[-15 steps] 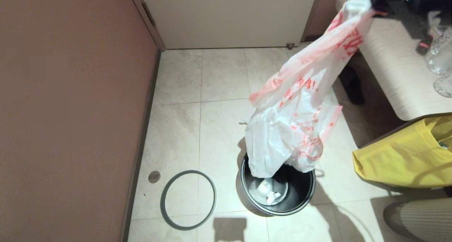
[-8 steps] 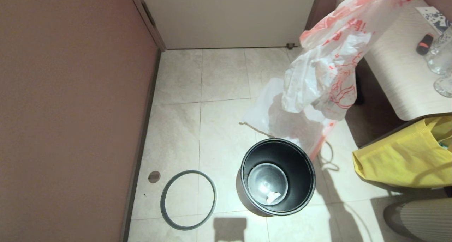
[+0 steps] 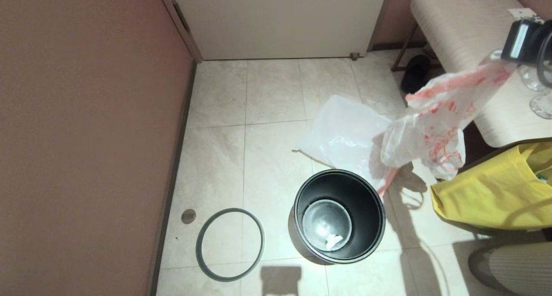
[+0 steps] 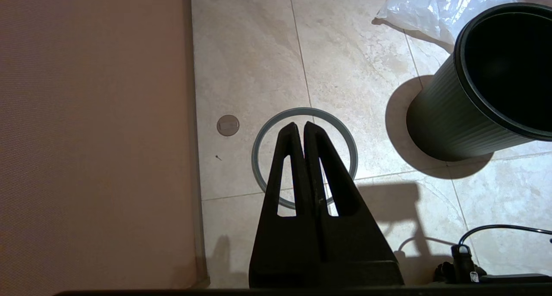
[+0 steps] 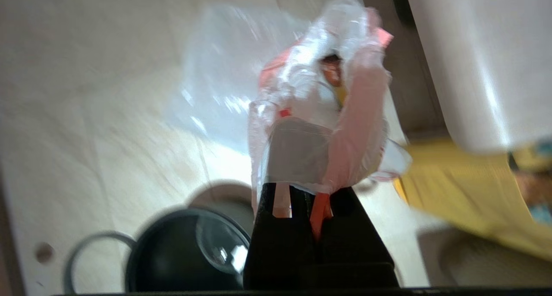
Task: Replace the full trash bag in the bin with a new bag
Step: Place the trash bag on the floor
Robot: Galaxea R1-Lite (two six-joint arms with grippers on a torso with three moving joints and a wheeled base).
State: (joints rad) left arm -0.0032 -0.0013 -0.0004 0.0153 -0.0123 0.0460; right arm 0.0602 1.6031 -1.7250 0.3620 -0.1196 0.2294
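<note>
Head view: the right gripper (image 3: 504, 58) clamps the full trash bag (image 3: 424, 136), hanging clear of the bin (image 3: 339, 216); the new bag (image 3: 345, 136) lies on the floor behind the bin, ready for lining. Left wrist view: the left gripper (image 4: 299, 127), pressed shut and empty, hangs above the grey hoop rim (image 4: 351, 147). Right wrist view: the bag's pink hem (image 5: 321, 207) is pinched between the jaws.

Two white plastic bags are seen: one full trash bag (image 3: 424, 134) with red print, hanging in the air, and one new bag (image 3: 345, 136) lying flat on the floor. One black bin (image 3: 339, 216) is counted, with one scrap of white paper (image 3: 332, 240) inside it. One grey hoop rim (image 3: 230, 244) is seen on the tiles, and one small round floor plug (image 3: 188, 216) near it. One yellow tote (image 3: 491, 192), one pale bench (image 3: 470, 50) and two clear glass items (image 3: 537, 86) on it are counted. Two grippers are shown, the left gripper (image 4: 300, 127) and the right gripper (image 5: 302, 192).
</note>
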